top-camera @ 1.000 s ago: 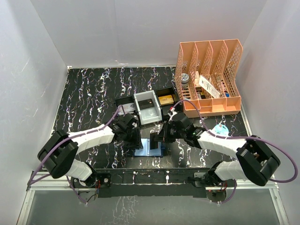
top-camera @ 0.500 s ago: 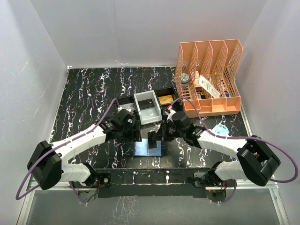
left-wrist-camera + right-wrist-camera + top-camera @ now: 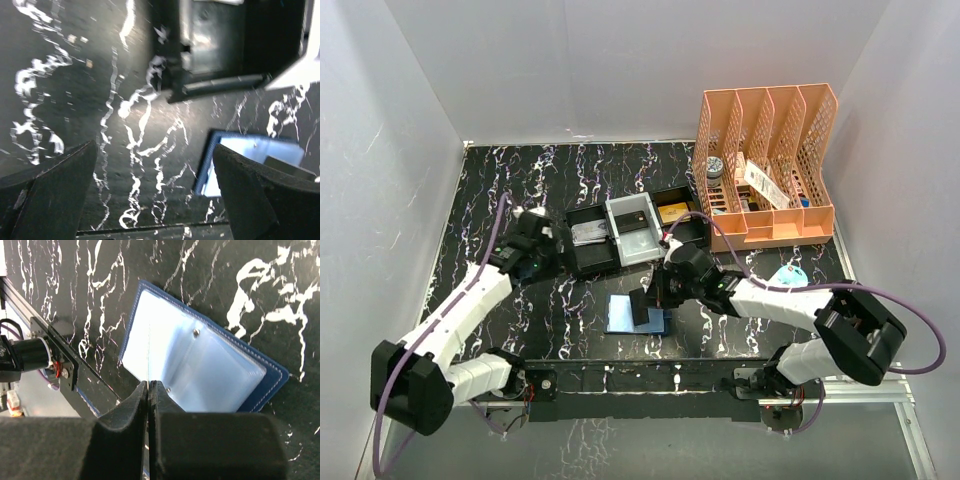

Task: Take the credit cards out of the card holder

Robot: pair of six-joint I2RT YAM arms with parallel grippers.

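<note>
1. Spanning the scene, the black, white-veined marble table (image 3: 500, 190) carries a black-and-white compartment tray (image 3: 620, 228) at its centre.
2. The left gripper (image 3: 535, 255) hangs left of the tray, its fingers spread and empty. The right gripper (image 3: 149, 385) is over the holder, its fingers pressed together.
3. The navy leather fold-over card holder (image 3: 200, 365) lies open on the table just in front of the tray.
4. One thin grey credit card (image 3: 588, 233) lies in the tray's left compartment. A pale line at the right fingertips may be another; I cannot tell.
5. Extraction looks to be underway. Next the right gripper must lift without dragging the holder.
6. A second ago the left gripper was beside the holder; it has since swung away, while the right stayed.
</note>
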